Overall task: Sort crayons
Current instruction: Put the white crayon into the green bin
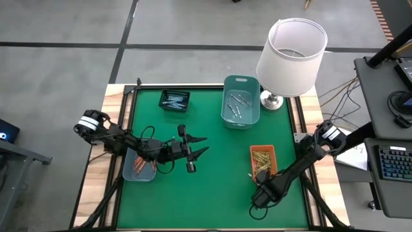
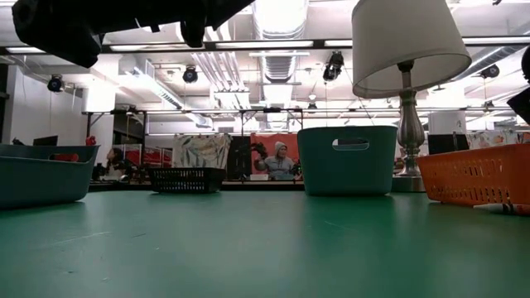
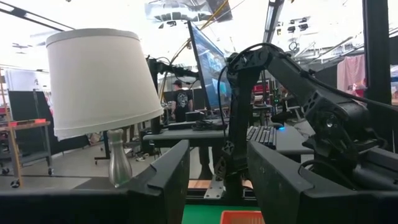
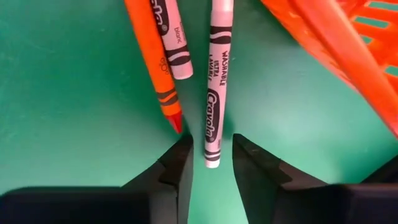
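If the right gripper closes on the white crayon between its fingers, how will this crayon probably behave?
The white crayon looks thin and round, so it may roll on the green mat if the right gripper only nudges it. It appears rigid, probably not bending. Its paper label should give some friction, but only its end lies between the open fingers, so it might pivot.

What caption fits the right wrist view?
Right gripper, fingers open, straddles a white crayon on the green mat beside an orange crayon and the orange tray.

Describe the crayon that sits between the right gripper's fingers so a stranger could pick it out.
Start at the orange tray on the green mat; three crayons lie just beside it. The right gripper points down at one: the white crayon whose end lies between the open fingers. Its neighbours are an orange crayon and a shorter pale crayon.
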### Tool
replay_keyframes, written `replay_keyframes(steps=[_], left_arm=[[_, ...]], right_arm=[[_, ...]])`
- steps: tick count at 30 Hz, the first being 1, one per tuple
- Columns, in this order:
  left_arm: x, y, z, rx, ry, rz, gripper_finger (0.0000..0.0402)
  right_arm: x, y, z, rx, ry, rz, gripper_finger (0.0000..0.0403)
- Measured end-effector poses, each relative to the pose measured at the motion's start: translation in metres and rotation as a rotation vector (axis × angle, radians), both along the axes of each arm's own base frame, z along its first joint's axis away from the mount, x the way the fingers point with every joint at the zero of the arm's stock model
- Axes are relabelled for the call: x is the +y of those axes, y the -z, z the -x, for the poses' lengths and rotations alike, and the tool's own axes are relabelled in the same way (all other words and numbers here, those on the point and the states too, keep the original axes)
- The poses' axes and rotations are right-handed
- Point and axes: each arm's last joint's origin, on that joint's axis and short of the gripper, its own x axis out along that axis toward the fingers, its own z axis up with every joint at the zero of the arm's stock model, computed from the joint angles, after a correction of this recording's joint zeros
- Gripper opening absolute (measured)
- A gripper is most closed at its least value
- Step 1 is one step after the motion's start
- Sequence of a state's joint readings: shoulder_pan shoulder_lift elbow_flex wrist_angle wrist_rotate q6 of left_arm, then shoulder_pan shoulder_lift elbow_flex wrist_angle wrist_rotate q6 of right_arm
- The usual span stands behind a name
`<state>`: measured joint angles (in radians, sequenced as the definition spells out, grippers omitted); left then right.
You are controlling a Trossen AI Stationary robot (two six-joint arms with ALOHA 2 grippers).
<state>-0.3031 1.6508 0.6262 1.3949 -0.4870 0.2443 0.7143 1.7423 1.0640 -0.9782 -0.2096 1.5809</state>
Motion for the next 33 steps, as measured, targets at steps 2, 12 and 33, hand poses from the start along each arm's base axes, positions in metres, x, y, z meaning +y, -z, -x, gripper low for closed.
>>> replay_keyframes(steps=[2,12,33], left_arm=[[0.0,0.0,0.0,0.003,0.001,-0.001,0.0143],[-0.001,0.001,0.0,0.007,0.003,-0.002,0.0143],[-0.003,0.002,0.0,0.014,0.02,0.021,0.0143]], right_arm=[[0.0,0.0,0.0,0.0,-0.003,0.0,0.0093],[0.0,0.001,0.0,0.003,-0.003,0.001,0.0028],[0.006,-0.043,0.017,0.053,0.006,-0.315,0.0009]])
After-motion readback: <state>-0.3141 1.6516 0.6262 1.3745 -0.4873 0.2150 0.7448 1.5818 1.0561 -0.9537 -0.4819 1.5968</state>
